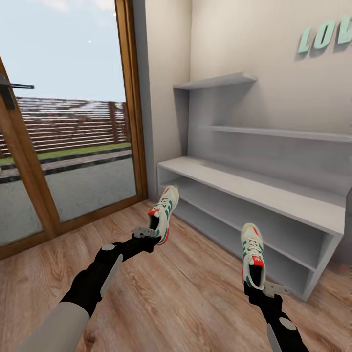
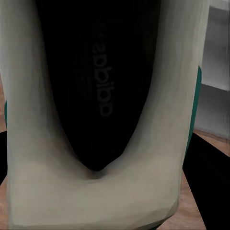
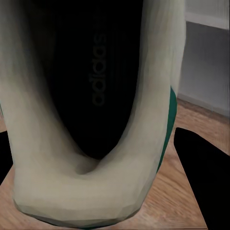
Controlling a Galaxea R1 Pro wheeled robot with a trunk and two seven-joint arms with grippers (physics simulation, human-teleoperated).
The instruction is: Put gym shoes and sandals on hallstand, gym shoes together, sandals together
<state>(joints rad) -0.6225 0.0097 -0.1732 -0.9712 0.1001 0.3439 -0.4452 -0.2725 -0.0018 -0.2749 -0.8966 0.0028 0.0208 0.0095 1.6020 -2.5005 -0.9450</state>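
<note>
My left gripper [image 1: 149, 233] is shut on the heel of a white gym shoe [image 1: 165, 213] with green stripes, held above the corridor floor [image 1: 171, 308] near the left end of the hallstand [image 1: 254, 188]. My right gripper [image 1: 260, 288] is shut on the heel of the other gym shoe [image 1: 253, 256], toe up, in front of the hallstand's lower shelves. The left wrist view looks into one gym shoe [image 2: 28, 143], its dark inside close up. In the right wrist view the second gym shoe [image 3: 28, 143] looks the same. The two sandals are out of view.
A glass door in a wooden frame [image 1: 134, 112] stands to the left of the hallstand. Floating wall shelves [image 1: 220, 80] hang above the bench top. Teal letters [image 1: 325, 36] are on the wall. Wood-plank floor stretches between me and the rack.
</note>
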